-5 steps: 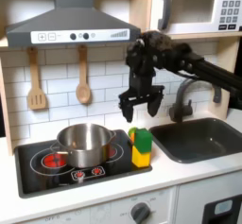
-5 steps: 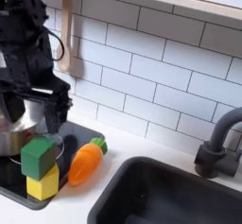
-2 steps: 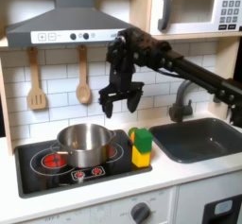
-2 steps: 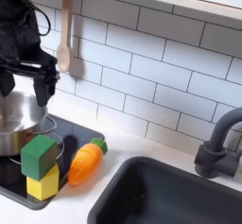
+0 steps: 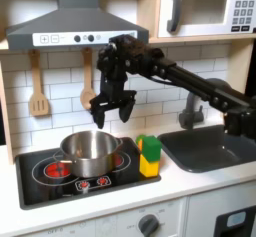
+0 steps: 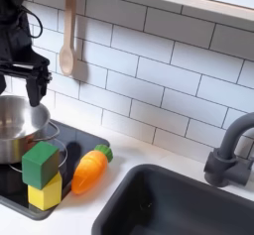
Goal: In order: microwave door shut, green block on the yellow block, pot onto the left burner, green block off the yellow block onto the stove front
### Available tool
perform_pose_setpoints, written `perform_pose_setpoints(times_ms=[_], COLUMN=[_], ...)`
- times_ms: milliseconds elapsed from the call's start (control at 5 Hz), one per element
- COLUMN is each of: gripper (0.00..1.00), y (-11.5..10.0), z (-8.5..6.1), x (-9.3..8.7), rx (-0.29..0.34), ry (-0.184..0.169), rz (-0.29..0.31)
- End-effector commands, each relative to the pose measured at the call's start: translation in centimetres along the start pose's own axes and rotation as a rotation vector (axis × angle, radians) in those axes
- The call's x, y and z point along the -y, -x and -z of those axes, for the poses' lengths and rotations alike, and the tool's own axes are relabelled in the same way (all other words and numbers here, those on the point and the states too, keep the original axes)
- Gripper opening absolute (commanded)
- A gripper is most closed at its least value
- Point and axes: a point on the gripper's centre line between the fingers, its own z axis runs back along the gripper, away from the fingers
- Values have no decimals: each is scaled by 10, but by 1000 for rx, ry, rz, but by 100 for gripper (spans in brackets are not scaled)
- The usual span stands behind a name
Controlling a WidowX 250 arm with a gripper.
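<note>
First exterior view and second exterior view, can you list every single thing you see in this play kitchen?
pot: one, shiny steel, on the cooktop's burners
green block: one, green, stacked on the yellow block
yellow block: one, yellow, at the cooktop's edge by the pot
carrot: one, orange with green top, beside the blocks
cooktop: one, black with red rings
microwave: one, white, top shelf, door shut
wooden utensils: two, tan, hanging on the tiled wall
sink: one, dark grey, the first exterior view's right
faucet: one, dark, behind the sink
range hood: one, grey, above the cooktop
gripper: one, black, jaws open, above the pot
</note>
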Motion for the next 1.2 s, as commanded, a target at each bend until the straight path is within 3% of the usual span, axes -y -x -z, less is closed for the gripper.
perform_pose_setpoints(times_ms=[0,1000], gripper=[100,100], y=[-3,6], z=[12,42], x=[-15,-23], rx=[-34,-106], ry=[-18,-32], rz=[-32,-11])
